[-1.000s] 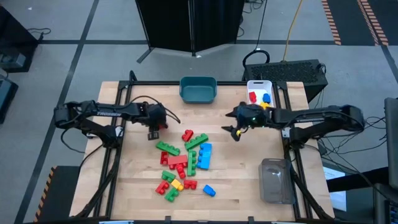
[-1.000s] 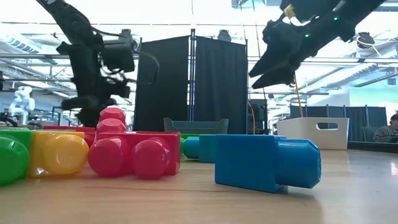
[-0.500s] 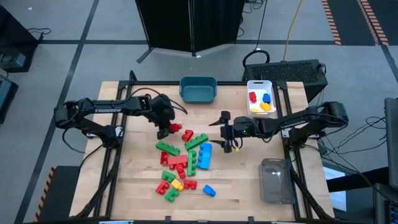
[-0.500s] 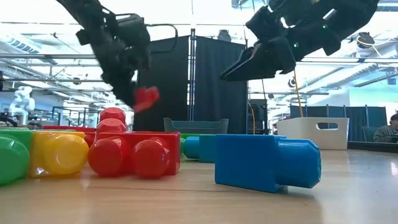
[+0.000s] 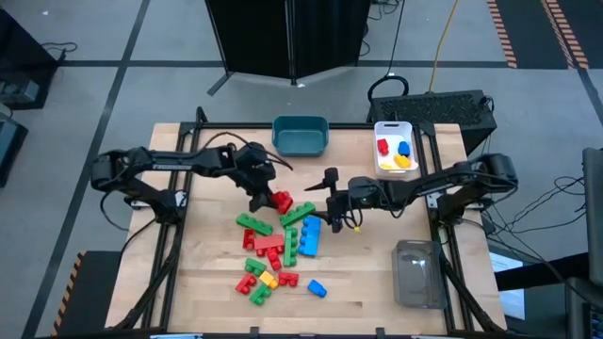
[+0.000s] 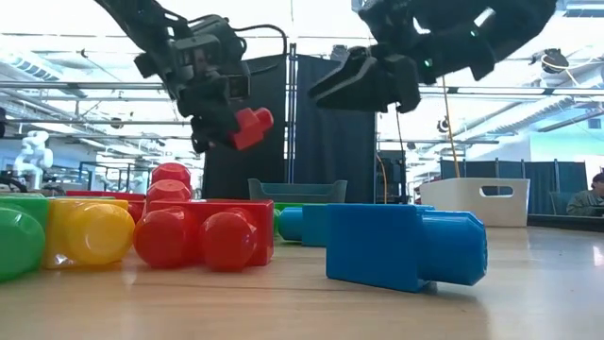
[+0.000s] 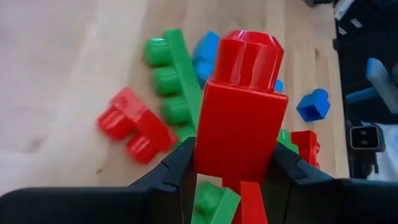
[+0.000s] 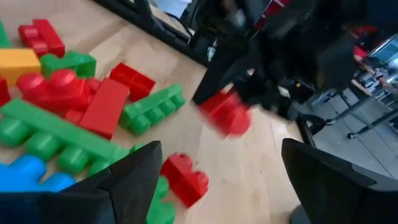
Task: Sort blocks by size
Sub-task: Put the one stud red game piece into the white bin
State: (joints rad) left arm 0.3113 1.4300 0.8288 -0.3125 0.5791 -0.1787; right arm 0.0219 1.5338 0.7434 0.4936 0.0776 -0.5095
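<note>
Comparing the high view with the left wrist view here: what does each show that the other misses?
Only the high view shows the teal bin, the white bin, the clear bin and the open right gripper above the pile. Only the left wrist view shows the left gripper clamping the red block from both sides. Both show the blocks piled on the table.

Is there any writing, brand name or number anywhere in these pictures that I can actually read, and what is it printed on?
None can be read.
The left arm carries a pale strip that may be lettering: too small and blurred to read.
The blocks, the red block held in the left gripper, the teal bin and the white bin show no print.
</note>
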